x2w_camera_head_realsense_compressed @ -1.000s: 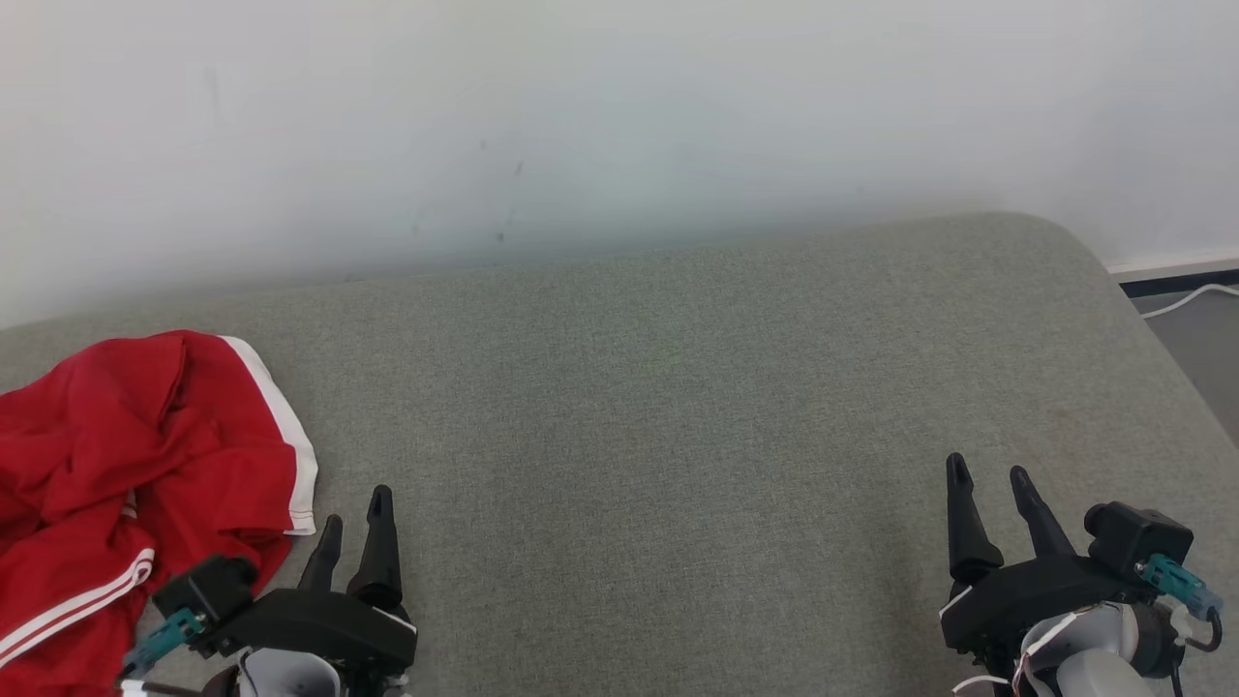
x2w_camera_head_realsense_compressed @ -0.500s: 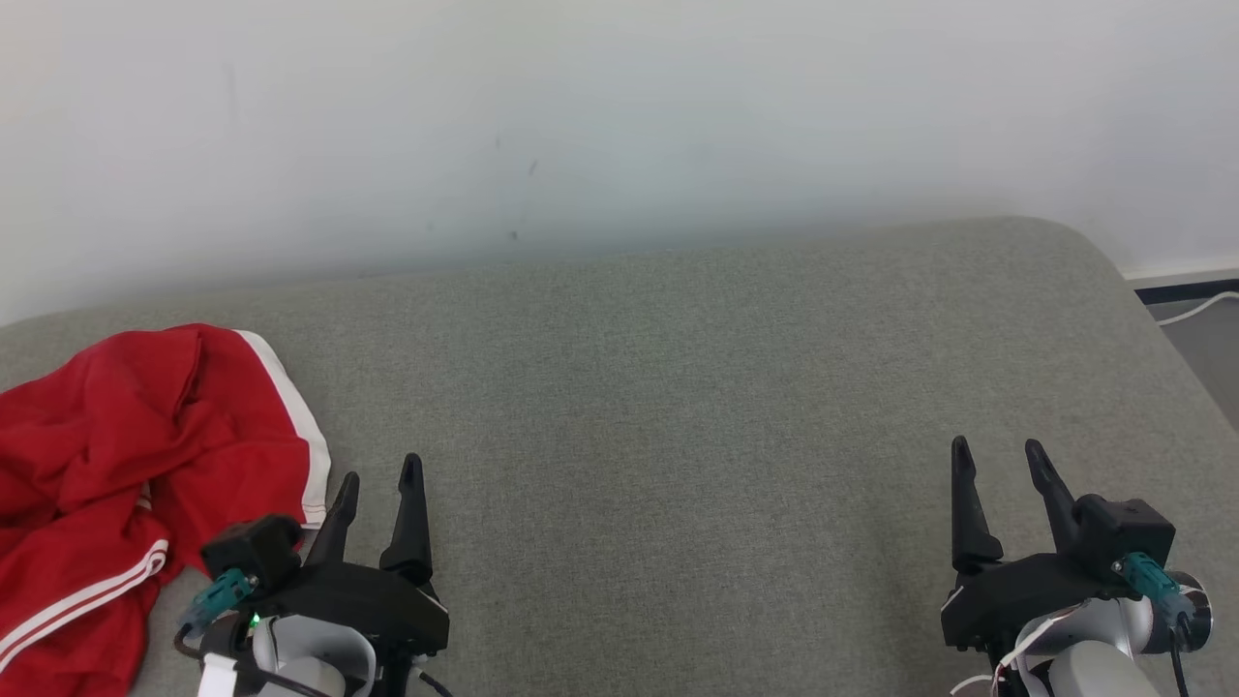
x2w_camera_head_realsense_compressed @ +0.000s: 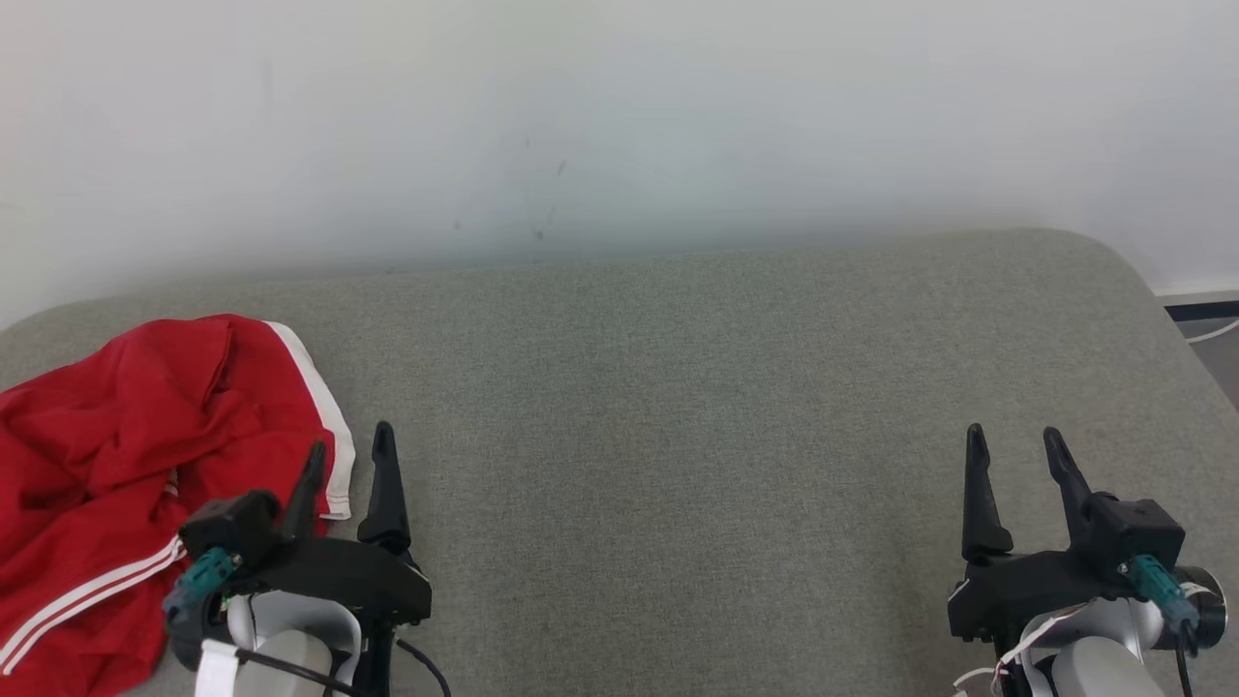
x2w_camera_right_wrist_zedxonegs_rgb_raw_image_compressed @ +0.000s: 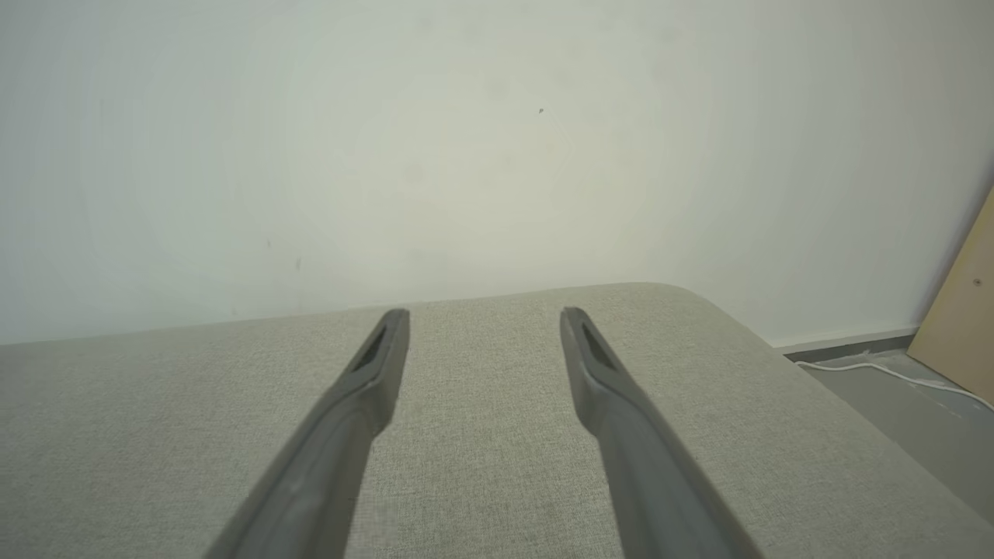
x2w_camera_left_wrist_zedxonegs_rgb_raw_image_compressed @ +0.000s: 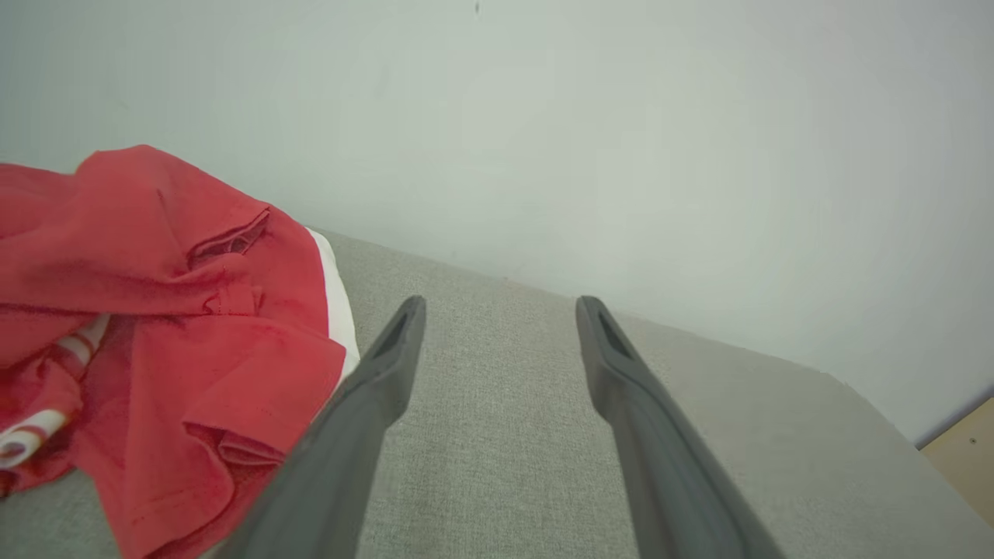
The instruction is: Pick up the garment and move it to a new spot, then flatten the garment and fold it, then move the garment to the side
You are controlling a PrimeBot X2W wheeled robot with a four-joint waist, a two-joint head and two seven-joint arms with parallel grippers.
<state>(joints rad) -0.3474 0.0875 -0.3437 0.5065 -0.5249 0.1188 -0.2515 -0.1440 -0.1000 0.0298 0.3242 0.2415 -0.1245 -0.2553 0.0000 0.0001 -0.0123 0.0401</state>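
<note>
A crumpled red garment with white stripes and a white hem lies at the left end of the grey upholstered surface. In the left wrist view the garment sits to the left of the fingers. My left gripper is open beside the garment's right edge, its left finger over the white hem, nothing between the fingers; it shows open in its own view too. My right gripper is open over bare fabric at the lower right, far from the garment, also open in its own view.
A pale wall rises directly behind the surface. The surface rounds off at its right end, where floor and a white cable show, with a tan board leaning there. Wide bare fabric lies between the two grippers.
The camera has turned left, shifting the scene rightward. My left gripper has risen and moved up to the garment's hem. The right gripper has lifted slightly.
</note>
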